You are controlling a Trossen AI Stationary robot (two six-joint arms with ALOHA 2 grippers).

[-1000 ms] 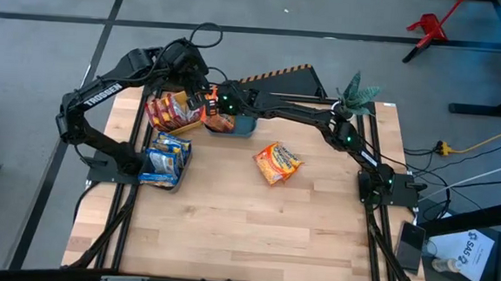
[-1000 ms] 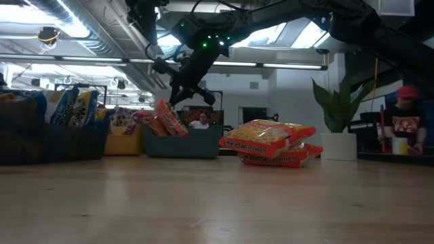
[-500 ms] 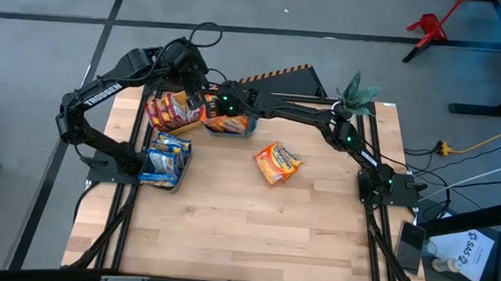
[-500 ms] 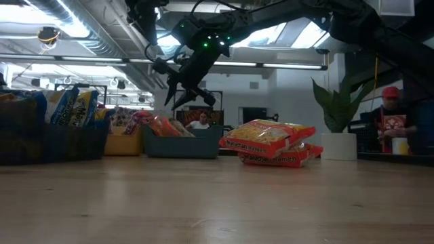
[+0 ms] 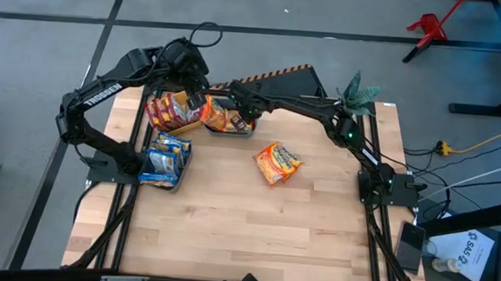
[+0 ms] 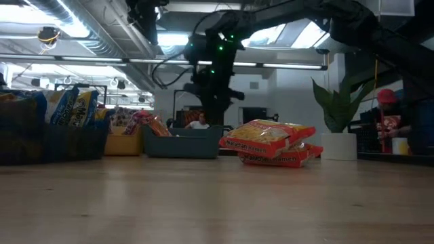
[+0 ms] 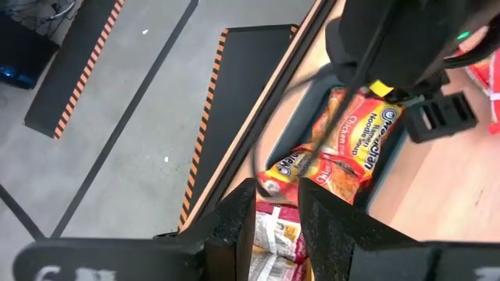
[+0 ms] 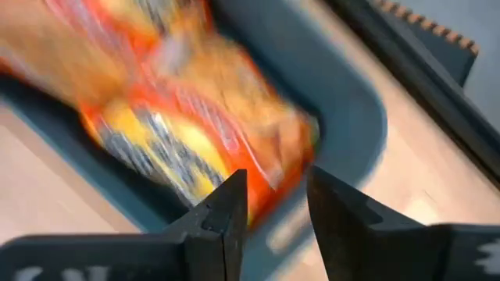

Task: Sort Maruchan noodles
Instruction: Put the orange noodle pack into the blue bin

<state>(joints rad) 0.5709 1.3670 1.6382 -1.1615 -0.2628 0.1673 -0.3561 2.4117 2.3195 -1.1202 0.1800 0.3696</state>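
Teal bin (image 5: 244, 130) at far side of surface (image 5: 246, 219): orange noodle packets (image 5: 217, 117) inside. Yellow bin (image 6: 123, 144) left of it: red packets (image 5: 167, 112). Dark bin (image 5: 163, 180) near left: blue packets (image 5: 162, 161). Two orange packets (image 5: 277, 162) loose mid-surface. My right pincer (image 5: 245, 116) over teal bin, released, empty. My left pincer (image 7: 277, 211) above yellow bin, slightly parted, empty.

Teal bin (image 5: 244, 130) at table's (image 5: 245, 227) far edge, yellow bin (image 6: 124, 144) beside it. Potted plant (image 5: 356, 93) at far right corner. Person (image 6: 389, 122) beyond.
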